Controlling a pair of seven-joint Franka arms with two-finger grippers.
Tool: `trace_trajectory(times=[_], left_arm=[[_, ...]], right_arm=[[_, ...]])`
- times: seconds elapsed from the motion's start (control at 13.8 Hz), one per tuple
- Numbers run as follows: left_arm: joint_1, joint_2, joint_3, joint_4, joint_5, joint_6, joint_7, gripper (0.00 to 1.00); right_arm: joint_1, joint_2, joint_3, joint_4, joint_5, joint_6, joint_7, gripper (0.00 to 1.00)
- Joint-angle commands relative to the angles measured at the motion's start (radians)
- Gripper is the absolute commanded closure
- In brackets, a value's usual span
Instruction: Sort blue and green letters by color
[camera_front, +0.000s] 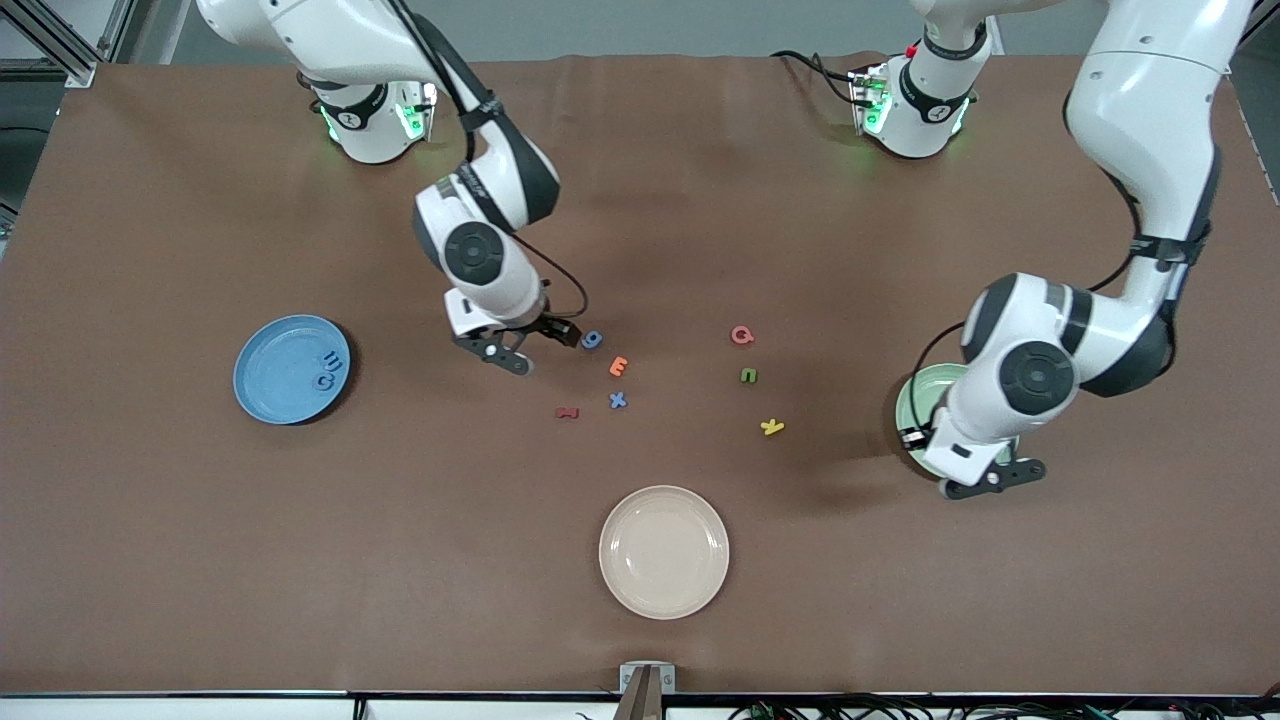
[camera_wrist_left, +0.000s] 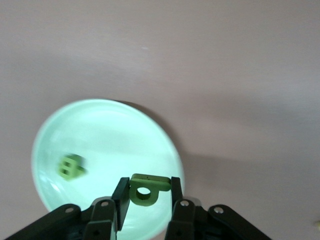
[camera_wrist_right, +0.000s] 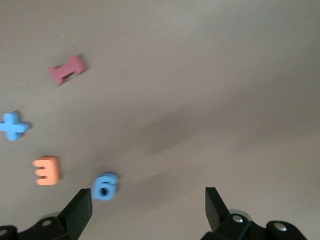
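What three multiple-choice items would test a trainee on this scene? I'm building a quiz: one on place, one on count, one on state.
1. The left gripper is over: A the green plate; B the blue plate; C the cream plate.
2. Blue letters on the blue plate: A none; B two; C four.
3. The right gripper is: A shut on the blue letter; B open; C shut and empty.

A: the left wrist view shows the green plate below.
B: two dark shapes lie there.
B: its fingers stand wide apart.
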Motion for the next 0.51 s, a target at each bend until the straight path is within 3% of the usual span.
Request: trace_trajectory(times=[0.0,0.43], left_arm=[[0.081,-0.035,-0.011,-0.071,0.027,0.024,0.130,0.97],[0.153,-0.024,-0.012,-0.131,0.054,0.064,0.227,0.94]], right_arm=[[0.045,0.072,-0.014,0.075,-0.069,-0.010,0.094,0.00],[0.071,0.123,-0.017,0.072,-0.081,0.047,0.207,0.00]])
